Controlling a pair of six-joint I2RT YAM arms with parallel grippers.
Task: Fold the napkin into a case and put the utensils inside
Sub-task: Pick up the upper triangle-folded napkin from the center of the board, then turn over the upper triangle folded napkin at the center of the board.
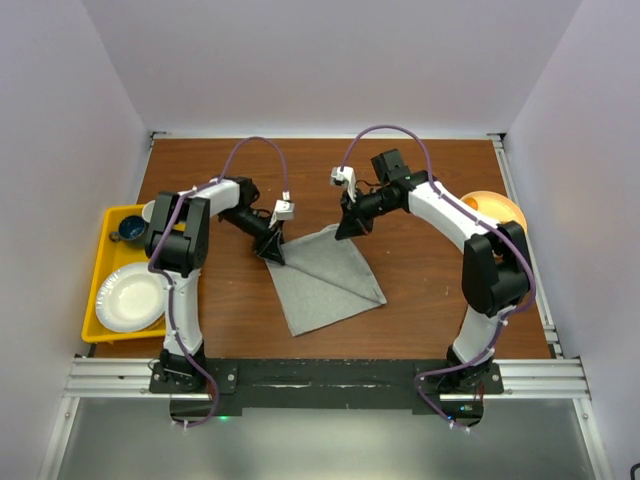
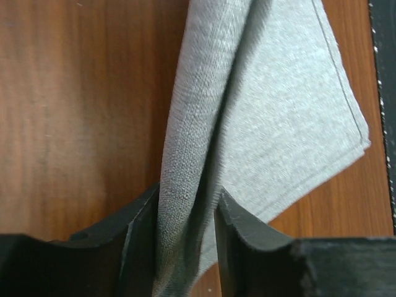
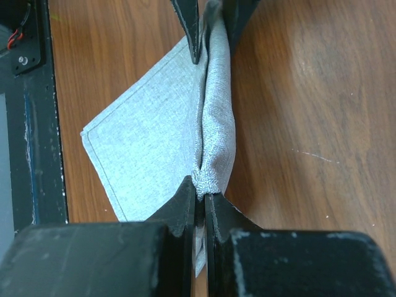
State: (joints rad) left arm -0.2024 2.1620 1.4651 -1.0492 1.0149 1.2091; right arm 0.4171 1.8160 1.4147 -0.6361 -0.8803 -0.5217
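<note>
Closest in, the right gripper [image 3: 201, 195] is pinched tight on a bunched fold of the napkin [image 1: 325, 280]. The left gripper [image 2: 188, 192] presses the same fold from both sides. The table [image 1: 430, 290] is smooth brown wood. The napkin, thin grey woven cloth with a stitched hem, lies mid-table. One edge is raised in a ridge running nine to three between the grippers, the rest flat toward six. The fold likely goes toward six, with both arms equally near. No cutlery shows.

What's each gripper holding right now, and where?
Right gripper pinches the napkin at its far corner. Left gripper straddles the left corner; firm grip unclear.
</note>
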